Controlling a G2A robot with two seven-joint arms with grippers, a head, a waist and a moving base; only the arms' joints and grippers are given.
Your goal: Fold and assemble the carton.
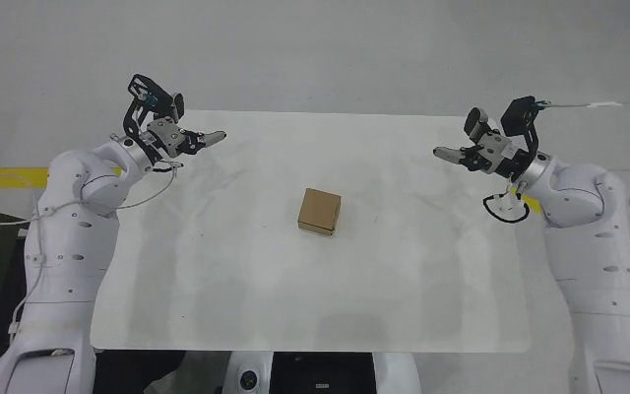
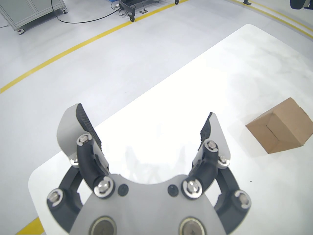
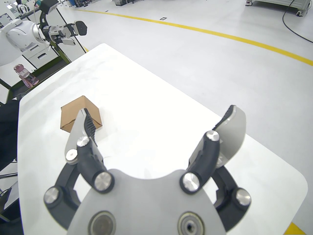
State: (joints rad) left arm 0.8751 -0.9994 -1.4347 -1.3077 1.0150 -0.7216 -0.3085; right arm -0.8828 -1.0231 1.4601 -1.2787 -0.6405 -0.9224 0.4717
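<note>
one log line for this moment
carton: closed box, mid-table, not held | left tool: open, empty, far-left corner | right tool: open, empty, far-right corner

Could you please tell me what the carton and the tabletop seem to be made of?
The carton: matte brown cardboard, going by its kraft colour and visible flap seam. The tabletop: smooth white panel, possibly laminate or plastic; faint reflections suggest a slight sheen.

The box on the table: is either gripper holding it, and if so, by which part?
Nothing is held. The left gripper and the right gripper are both open and empty, at opposite sides of the table, apart from the box.
</note>
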